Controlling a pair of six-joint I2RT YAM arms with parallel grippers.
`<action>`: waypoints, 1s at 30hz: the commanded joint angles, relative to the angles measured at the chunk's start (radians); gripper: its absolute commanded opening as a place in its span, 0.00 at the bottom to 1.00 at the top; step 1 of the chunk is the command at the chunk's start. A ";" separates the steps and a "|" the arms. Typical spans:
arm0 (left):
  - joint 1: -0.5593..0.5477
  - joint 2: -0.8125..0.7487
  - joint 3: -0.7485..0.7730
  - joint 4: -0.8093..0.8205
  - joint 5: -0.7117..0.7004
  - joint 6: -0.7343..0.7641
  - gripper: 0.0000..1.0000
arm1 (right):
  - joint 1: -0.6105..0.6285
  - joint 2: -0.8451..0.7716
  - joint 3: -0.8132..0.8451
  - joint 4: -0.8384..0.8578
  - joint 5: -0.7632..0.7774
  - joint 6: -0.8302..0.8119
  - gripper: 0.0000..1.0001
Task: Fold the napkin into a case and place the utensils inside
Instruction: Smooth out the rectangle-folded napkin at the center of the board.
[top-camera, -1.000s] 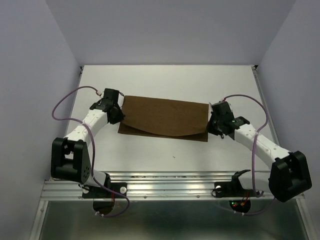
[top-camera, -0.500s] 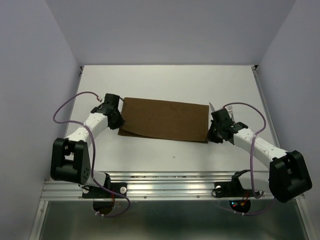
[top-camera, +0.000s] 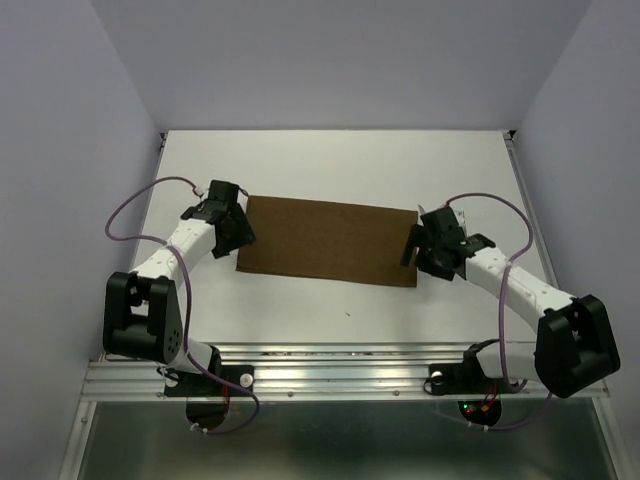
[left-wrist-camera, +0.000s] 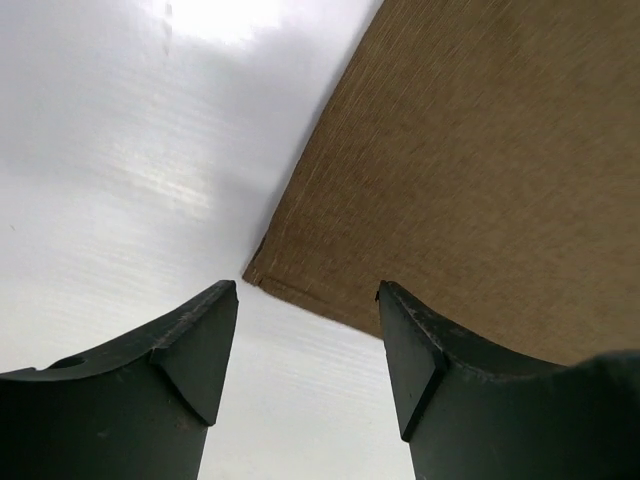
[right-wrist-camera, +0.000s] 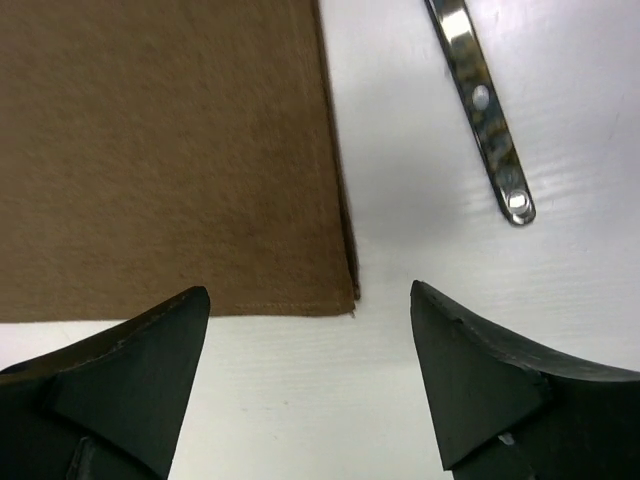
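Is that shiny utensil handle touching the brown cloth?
Apart. The right wrist view shows a strip of bare white table between the utensil handle and the napkin edge.

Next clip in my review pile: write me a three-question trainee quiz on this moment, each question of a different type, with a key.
1. True or false: the napkin lies flat on the table as a folded rectangle.
2. Multiple choice: the left gripper is A) shut on the cloth, B) open, just short of a napkin corner, C) holding a fork.
3. Short answer: in the right wrist view, what lies on the table to the right of the napkin, beyond the open right gripper?
Key: 1 true; 2 B; 3 a silver utensil handle.
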 joint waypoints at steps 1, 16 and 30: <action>-0.010 -0.034 0.154 -0.026 -0.059 0.037 0.70 | -0.005 0.013 0.148 -0.008 0.096 -0.047 0.87; -0.169 0.361 0.465 0.319 0.465 -0.060 0.63 | 0.017 0.514 0.574 0.265 -0.223 0.033 0.10; -0.197 0.665 0.667 0.448 0.660 -0.133 0.59 | 0.035 0.839 0.826 0.319 -0.278 0.122 0.10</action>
